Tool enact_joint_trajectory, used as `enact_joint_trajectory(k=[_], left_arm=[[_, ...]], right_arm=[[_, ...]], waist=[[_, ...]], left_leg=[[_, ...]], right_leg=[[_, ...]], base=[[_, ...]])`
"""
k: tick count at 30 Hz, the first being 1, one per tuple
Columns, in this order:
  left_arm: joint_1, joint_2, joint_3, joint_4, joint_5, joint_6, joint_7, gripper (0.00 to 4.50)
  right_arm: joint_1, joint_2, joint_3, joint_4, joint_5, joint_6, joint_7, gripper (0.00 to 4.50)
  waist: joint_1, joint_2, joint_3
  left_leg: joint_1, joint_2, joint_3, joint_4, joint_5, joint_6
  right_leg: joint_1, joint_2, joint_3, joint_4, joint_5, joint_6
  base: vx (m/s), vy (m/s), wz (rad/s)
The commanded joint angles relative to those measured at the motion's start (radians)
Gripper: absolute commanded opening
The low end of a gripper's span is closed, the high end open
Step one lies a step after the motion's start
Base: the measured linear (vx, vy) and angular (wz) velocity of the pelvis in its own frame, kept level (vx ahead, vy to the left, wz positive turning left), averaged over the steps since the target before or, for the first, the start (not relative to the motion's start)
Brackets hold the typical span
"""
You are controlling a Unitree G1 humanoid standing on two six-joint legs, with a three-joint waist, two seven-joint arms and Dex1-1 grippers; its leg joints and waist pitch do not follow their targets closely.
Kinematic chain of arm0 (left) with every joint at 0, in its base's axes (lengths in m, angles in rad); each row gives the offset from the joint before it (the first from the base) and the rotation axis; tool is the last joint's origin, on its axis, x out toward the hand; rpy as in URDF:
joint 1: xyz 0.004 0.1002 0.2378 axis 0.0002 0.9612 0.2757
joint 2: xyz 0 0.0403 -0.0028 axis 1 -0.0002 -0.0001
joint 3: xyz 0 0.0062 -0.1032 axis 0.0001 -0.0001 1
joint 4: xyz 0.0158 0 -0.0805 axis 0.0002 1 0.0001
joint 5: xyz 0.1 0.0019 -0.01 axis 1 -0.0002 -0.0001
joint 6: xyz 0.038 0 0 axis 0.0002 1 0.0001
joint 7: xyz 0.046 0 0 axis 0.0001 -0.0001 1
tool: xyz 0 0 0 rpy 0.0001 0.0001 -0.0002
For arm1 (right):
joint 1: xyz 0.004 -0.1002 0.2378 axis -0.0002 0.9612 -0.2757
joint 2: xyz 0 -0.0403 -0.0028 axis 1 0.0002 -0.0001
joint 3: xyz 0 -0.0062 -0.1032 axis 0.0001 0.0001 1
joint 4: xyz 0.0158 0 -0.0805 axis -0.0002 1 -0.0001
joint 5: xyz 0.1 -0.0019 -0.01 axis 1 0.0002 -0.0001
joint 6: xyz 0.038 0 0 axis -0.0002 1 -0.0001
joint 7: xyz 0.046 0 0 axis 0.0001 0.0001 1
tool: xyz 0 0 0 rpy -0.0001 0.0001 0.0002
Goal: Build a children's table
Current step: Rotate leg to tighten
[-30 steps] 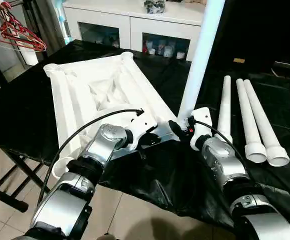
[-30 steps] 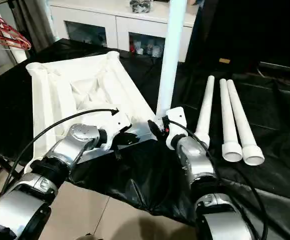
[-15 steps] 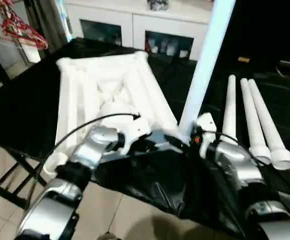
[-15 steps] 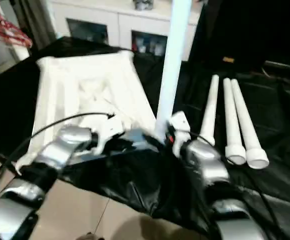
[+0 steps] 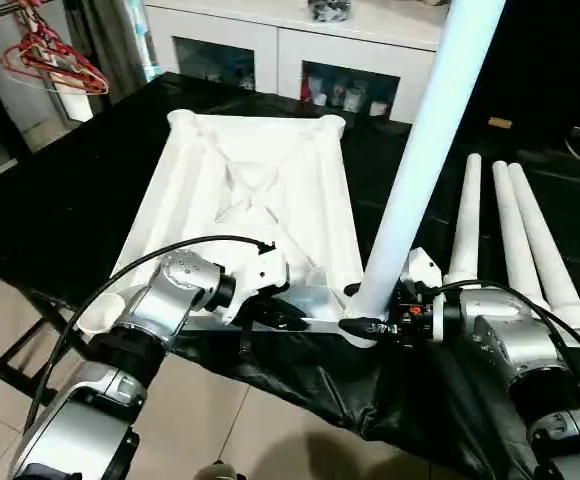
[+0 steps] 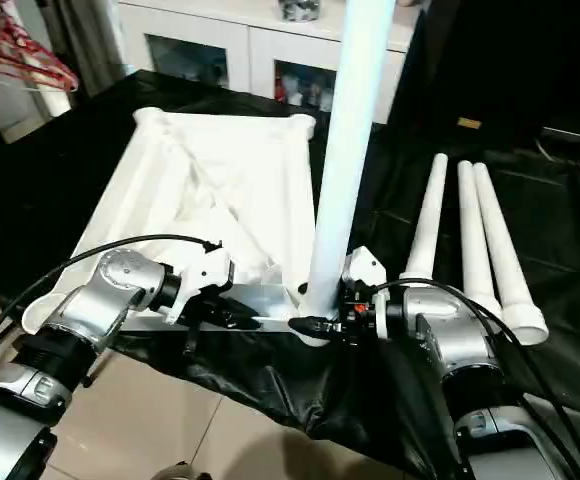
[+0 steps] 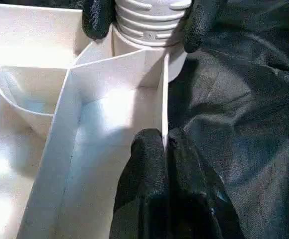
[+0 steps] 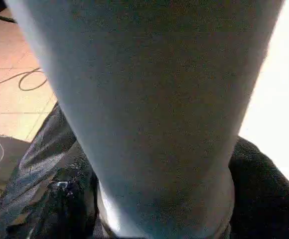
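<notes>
The children's table top (image 5: 260, 190) lies upside down on the black-covered bench, ribs up. One white leg (image 5: 420, 170) stands upright in its near right corner socket. My right gripper (image 5: 365, 322) reaches in from the right, and its black fingers (image 7: 98, 20) clasp the leg's threaded foot (image 7: 149, 20) on both sides. My left gripper (image 5: 290, 318) is shut on the thin near rim (image 7: 165, 99) of the top, a hand's width left of that socket. Three more legs (image 5: 515, 235) lie side by side to the right.
A black cloth (image 5: 60, 210) covers the bench and hangs over its near edge above the tiled floor. A white glass-door cabinet (image 5: 300, 60) stands behind, and red hangers (image 5: 50, 60) hang at the far left.
The top has turned on the bench, so it looks squarer to me. My right forearm has swung lower and reaches the leg's foot more from the side. The left gripper keeps its pinch on the rim.
</notes>
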State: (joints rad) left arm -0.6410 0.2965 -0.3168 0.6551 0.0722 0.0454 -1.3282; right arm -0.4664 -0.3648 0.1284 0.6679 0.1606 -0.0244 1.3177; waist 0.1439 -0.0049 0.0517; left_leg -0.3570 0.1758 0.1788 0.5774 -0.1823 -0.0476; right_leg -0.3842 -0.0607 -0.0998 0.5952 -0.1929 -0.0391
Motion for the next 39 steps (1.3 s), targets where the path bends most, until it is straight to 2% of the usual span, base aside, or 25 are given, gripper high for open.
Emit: enact_joint_trajectory(k=[1, 5, 6, 8, 9, 10, 11, 12, 14, 18, 19, 20, 21, 23, 26, 28, 29, 32, 35, 39], left_arm=[[-0.029, -0.032, -0.005, -0.024, -0.029, -0.01, 0.021, 0.0], [-0.03, -0.058, 0.018, -0.018, -0.029, -0.001, 0.085, 0.0], [-0.03, -0.074, 0.027, -0.012, -0.024, -0.001, 0.125, 0.0], [-0.036, -0.1, 0.034, 0.001, -0.002, 0.005, 0.205, 0.0], [-0.039, -0.107, 0.035, 0.005, 0.004, 0.008, 0.227, 0.0], [-0.043, -0.125, 0.042, 0.01, 0.008, 0.019, 0.267, 0.0], [-0.043, -0.125, 0.042, 0.01, 0.008, 0.019, 0.267, 0.0], [-0.052, -0.161, 0.054, 0.018, 0.014, 0.035, 0.344, 0.0], [-0.061, -0.196, 0.052, 0.028, 0.031, 0.043, 0.417, 0.0], [-0.058, -0.244, 0.048, 0.029, 0.034, 0.034, 0.47, 0.0], [-0.055, -0.254, 0.052, 0.025, 0.027, 0.028, 0.471, 0.0], [-0.054, -0.259, 0.055, 0.023, 0.022, 0.027, 0.469, 0.0], [-0.052, -0.259, 0.053, 0.02, 0.024, 0.027, 0.471, 0.0], [-0.042, -0.24, 0.042, 0.012, 0.028, 0.023, 0.442, 0.0], [-0.031, -0.212, 0.034, 0.005, 0.023, 0.013, 0.391, 0.0], [-0.029, -0.194, 0.03, 0.004, 0.021, 0.007, 0.366, 0.0], [-0.026, -0.178, 0.025, 0.001, 0.015, 0.005, 0.337, 0.0], [-0.02, -0.142, 0.019, -0.005, 0.003, 0.0, 0.265, 0.0], [-0.016, -0.126, 0.026, -0.019, -0.018, 0.01, 0.211, 0.0], [-0.022, -0.092, 0.022, -0.029, -0.032, 0.01, 0.125, 0.0]], right_arm=[[0.03, 0.029, 0.065, -0.015, -0.02, 0.009, 0.013, 2.85], [0.025, 0.07, 0.03, 0.035, -0.034, -0.02, -0.112, 2.8], [0.015, 0.095, 0.007, 0.07, -0.045, -0.013, -0.204, 2.79], [0.004, 0.129, -0.017, 0.108, -0.062, -0.018, -0.325, 2.78], [0.002, 0.138, -0.023, 0.116, -0.066, -0.02, -0.355, 2.78], [-0.004, 0.158, -0.036, 0.136, -0.073, -0.018, -0.429, 2.78], [-0.004, 0.158, -0.036, 0.136, -0.073, -0.018, -0.429, 2.78], [-0.016, 0.197, -0.062, 0.171, -0.078, -0.012, -0.561, 2.77], [-0.029, 0.238, -0.077, 0.198, -0.084, 0.004, -0.676, 2.77], [-0.05, 0.291, -0.089, 0.233, -0.095, -0.01, -0.786, 2.77], [-0.054, 0.302, -0.094, 0.239, -0.096, -0.024, -0.796, 3.12], [-0.057, 0.306, -0.096, 0.241, -0.097, -0.033, -0.804, 3.12], [-0.061, 0.31, -0.103, 0.244, -0.09, -0.038, -0.811, 3.33], [-0.072, 0.3, -0.115, 0.243, -0.075, -0.041, -0.796, 3.52], [-0.071, 0.266, -0.096, 0.226, -0.085, -0.068, -0.734, 3.8], [-0.067, 0.247, -0.087, 0.209, -0.077, -0.073, -0.67, 3.8], [-0.06, 0.229, -0.079, 0.19, -0.069, -0.076, -0.609, 3.8], [-0.04, 0.185, -0.06, 0.14, -0.044, -0.073, -0.471, 3.8], [-0.029, 0.157, -0.049, 0.118, -0.03, -0.073, -0.391, 3.8], [-0.006, 0.104, -0.014, 0.079, -0.022, -0.066, -0.227, 3.8]], waist=[[-0.001, -0.01, -0.062], [-0.004, -0.008, -0.058], [-0.005, -0.01, -0.058], [-0.013, -0.009, -0.056], [-0.018, -0.009, -0.053], [-0.025, -0.013, -0.053], [-0.026, -0.012, -0.053], [-0.031, -0.011, -0.052], [-0.036, -0.011, -0.051], [-0.035, -0.007, -0.053], [-0.035, -0.007, -0.054], [-0.034, -0.003, -0.055], [-0.035, -0.005, -0.056], [-0.035, -0.002, -0.057], [-0.032, -0.001, -0.06], [-0.032, -0.001, -0.061], [-0.032, 0.0, -0.061], [-0.026, -0.002, -0.063], [-0.025, -0.001, -0.064], [-0.023, -0.003, -0.062]], left_leg=[[0.005, 0.074, -0.021, -0.06, -0.138, 0.097], [0.007, 0.073, -0.022, -0.063, -0.156, 0.08], [0.008, 0.072, -0.023, -0.064, -0.171, 0.07], [0.008, 0.072, -0.026, -0.067, -0.177, 0.055], [0.011, 0.072, -0.028, -0.071, -0.203, 0.043], [0.015, 0.072, -0.027, -0.072, -0.218, 0.034], [0.016, 0.07, -0.027, -0.071, -0.223, 0.032], [0.015, 0.069, -0.027, -0.071, -0.224, 0.032], [0.016, 0.066, -0.028, -0.072, -0.231, 0.026], [0.014, 0.066, -0.028, -0.072, -0.225, 0.034], [0.012, 0.067, -0.027, -0.071, -0.219, 0.036], [0.012, 0.067, -0.028, -0.072, -0.213, 0.037], [0.01, 0.068, -0.027, -0.071, -0.208, 0.041], [0.01, 0.068, -0.025, -0.07, -0.195, 0.049], [0.011, 0.068, -0.023, -0.067, -0.186, 0.058], [0.007, 0.068, -0.023, -0.066, -0.17, 0.066], [0.003, 0.068, -0.024, -0.065, -0.154, 0.08], [0.002, 0.07, -0.022, -0.062, -0.143, 0.096], [0.001, 0.073, -0.021, -0.06, -0.134, 0.105], [-0.001, 0.071, -0.019, -0.058, -0.141, 0.113]], right_leg=[[0.048, -0.112, 0.064, -0.068, -0.195, -0.194], [0.044, -0.114, 0.065, -0.075, -0.243, -0.185], [0.045, -0.116, 0.064, -0.079, -0.282, -0.176], [0.045, -0.117, 0.065, -0.083, -0.318, -0.165], [0.043, -0.117, 0.064, -0.089, -0.356, -0.157], [0.041, -0.116, 0.065, -0.092, -0.377, -0.153], [0.04, -0.117, 0.066, -0.092, -0.382, -0.152], [0.04, -0.118, 0.067, -0.094, -0.394, -0.15], [0.039, -0.117, 0.066, -0.099, -0.429, -0.139], [0.039, -0.117, 0.068, -0.1, -0.414, -0.127], [0.038, -0.117, 0.069, -0.097, -0.389, -0.132], [0.039, -0.118, 0.069, -0.096, -0.375, -0.135], [0.04, -0.115, 0.069, -0.092, -0.344, -0.142], [0.042, -0.115, 0.07, -0.086, -0.295, -0.161], [0.043, -0.116, 0.071, -0.083, -0.255, -0.175], [0.047, -0.114, 0.07, -0.078, -0.226, -0.18], [0.049, -0.113, 0.069, -0.074, -0.19, -0.188], [0.053, -0.111, 0.068, -0.069, -0.165, -0.194], [0.051, -0.111, 0.066, -0.064, -0.137, -0.211], [0.052, -0.111, 0.064, -0.067, -0.156, -0.212]], base=[[0.0, 0.0, 0.0], [0.0, 0.0, 0.0], [0.0, 0.0, 0.0], [0.0, 0.0, 0.0], [0.0, 0.0, 0.0], [0.0, 0.0, 0.0], [0.0, 0.0, 0.0], [0.0, 0.0, 0.0], [0.0, 0.0, 0.0], [0.0, 0.0, 0.0], [0.0, 0.0, 0.0], [0.0, 0.0, 0.0], [0.0, 0.0, 0.0], [0.0, 0.0, 0.0], [0.0, 0.0, 0.0], [0.0, 0.0, 0.0], [0.0, 0.0, 0.0], [0.0, 0.0, 0.0], [0.0, 0.0, 0.0], [0.0, 0.0, 0.0]])
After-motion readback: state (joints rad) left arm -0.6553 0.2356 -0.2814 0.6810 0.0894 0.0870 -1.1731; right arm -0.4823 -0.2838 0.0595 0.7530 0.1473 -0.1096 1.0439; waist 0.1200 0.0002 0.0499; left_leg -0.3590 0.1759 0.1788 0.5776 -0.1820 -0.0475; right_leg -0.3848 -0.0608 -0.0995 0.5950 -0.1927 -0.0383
